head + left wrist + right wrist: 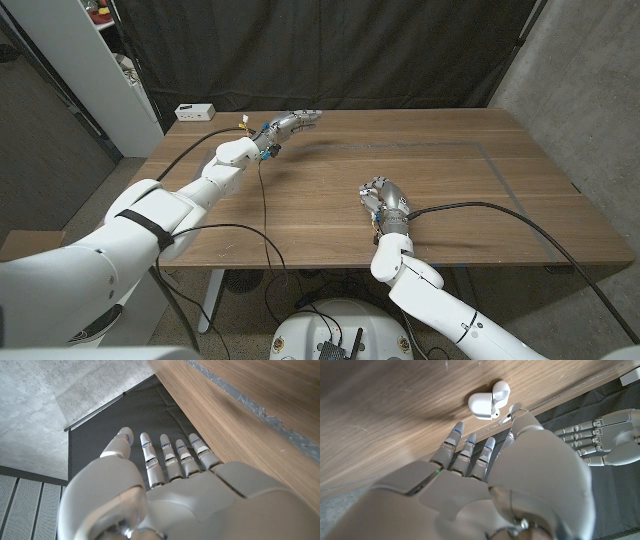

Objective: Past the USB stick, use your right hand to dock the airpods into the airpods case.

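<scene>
Leftward, the left hand (287, 123) hangs above the wooden table (450, 190) near its far edge at about 11 o'clock, fingers (170, 457) straight and side by side, holding nothing. Between it and the right hand lies a wide stretch of bare wood. A white box (194, 111) sits on the table's far left corner, and a dark curtain (330, 50) hangs behind the far edge, with grey wall at 2 o'clock. Nearer the front edge, at about 5 o'clock, the right hand (384, 199) stands with fingers (465, 450) loosely extended, gripping nothing. In the right wrist view the open white airpods case (487, 401) lies on the wood just past those fingertips, not touching them, and a small white airpod (504, 417) shows beside the thumb tip
</scene>
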`<state>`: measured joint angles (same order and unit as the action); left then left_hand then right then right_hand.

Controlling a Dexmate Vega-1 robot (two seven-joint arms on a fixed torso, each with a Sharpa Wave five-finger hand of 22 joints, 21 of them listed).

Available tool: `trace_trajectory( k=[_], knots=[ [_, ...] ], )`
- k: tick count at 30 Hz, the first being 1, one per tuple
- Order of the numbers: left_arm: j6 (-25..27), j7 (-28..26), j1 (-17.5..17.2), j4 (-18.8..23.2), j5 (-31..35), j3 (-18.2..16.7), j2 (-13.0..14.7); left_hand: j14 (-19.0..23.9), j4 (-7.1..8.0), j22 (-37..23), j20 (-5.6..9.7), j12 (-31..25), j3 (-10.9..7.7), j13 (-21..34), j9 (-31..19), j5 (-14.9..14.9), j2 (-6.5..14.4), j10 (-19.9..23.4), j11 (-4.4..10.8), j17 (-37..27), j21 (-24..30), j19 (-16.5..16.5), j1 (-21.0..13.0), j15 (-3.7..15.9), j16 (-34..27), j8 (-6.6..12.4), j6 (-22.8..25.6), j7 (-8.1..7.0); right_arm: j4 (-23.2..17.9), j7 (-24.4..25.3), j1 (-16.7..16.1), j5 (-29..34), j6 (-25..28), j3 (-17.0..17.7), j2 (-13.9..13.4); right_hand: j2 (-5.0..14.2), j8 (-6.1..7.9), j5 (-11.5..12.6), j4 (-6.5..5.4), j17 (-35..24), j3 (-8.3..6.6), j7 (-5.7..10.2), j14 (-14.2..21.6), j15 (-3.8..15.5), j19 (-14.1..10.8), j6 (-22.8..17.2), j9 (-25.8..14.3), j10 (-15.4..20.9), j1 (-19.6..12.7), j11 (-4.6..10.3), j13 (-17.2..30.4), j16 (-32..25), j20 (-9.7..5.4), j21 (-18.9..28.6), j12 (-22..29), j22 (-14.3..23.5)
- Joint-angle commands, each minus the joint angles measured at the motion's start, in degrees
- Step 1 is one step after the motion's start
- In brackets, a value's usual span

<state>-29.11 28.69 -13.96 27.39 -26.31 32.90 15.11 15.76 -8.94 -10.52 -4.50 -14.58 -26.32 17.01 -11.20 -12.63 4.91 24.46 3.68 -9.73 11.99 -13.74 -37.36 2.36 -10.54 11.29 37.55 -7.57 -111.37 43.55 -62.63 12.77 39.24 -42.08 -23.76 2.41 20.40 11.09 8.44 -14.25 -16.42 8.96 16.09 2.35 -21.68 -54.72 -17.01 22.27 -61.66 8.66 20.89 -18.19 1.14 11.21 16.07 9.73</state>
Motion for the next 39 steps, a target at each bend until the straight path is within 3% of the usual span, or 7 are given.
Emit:
trace_trajectory(
  k=[1, 16, 39],
  knots=[
    [0.3, 0.6, 3.0, -4.8, 0.7, 0.5, -1.7, 0.0, -0.17, -0.3, -0.16, -0.1, 0.08, 0.2, -0.1, -0.1, -0.1, 0.0, -0.1, -0.1, 0.2, 0.0, -0.1, 2.67, 0.1, -0.24, 0.1, 0.26, 0.8, 1.9, -0.4, -0.6, 0.1, 0.4, 1.4, -0.08, 0.39, 0.1, -0.28, -0.3, 0.29, -0.28, 0.3, 8.42, -0.2, -0.8, 0.0, 0.8, 0.9, -0.3, 0.2, -0.1, 0.43, 0.0, 0.2, 0.2],
    [2.4, -0.1, 4.4, -6.0, 1.5, 1.2, -2.4, 0.0, -0.1, -0.3, -0.28, -0.1, 0.14, 0.2, -0.1, -0.1, -0.1, 0.0, -0.32, -0.1, 0.2, 0.0, 0.0, 2.54, 0.1, -0.25, 0.0, 0.28, 1.5, 1.8, -0.7, -2.9, -1.8, 1.2, 1.5, -0.32, -0.27, 0.1, -1.0, -0.4, 0.8, -0.48, 0.8, 8.19, -0.1, -1.0, 0.8, 1.6, 2.9, -0.25, 0.1, -0.1, 0.96, 0.0, 0.2, 0.2],
    [4.9, -1.4, 5.7, -6.5, 2.3, 2.2, -3.2, -0.1, -0.13, -0.3, -0.47, 0.0, 0.12, 0.2, -0.1, -0.1, 0.0, -0.1, -0.2, -0.1, 0.2, 0.0, -0.1, 2.64, 0.1, -0.23, -0.1, 0.22, 1.8, 3.8, -1.9, -5.0, -2.4, 2.6, 2.0, 0.04, -1.13, 0.3, -0.52, -0.4, 0.39, -0.03, 0.9, 8.24, 0.0, -1.0, 1.5, 1.6, 2.7, -0.25, -0.2, 0.1, 1.15, 0.0, -0.3, 0.3]
  ],
)
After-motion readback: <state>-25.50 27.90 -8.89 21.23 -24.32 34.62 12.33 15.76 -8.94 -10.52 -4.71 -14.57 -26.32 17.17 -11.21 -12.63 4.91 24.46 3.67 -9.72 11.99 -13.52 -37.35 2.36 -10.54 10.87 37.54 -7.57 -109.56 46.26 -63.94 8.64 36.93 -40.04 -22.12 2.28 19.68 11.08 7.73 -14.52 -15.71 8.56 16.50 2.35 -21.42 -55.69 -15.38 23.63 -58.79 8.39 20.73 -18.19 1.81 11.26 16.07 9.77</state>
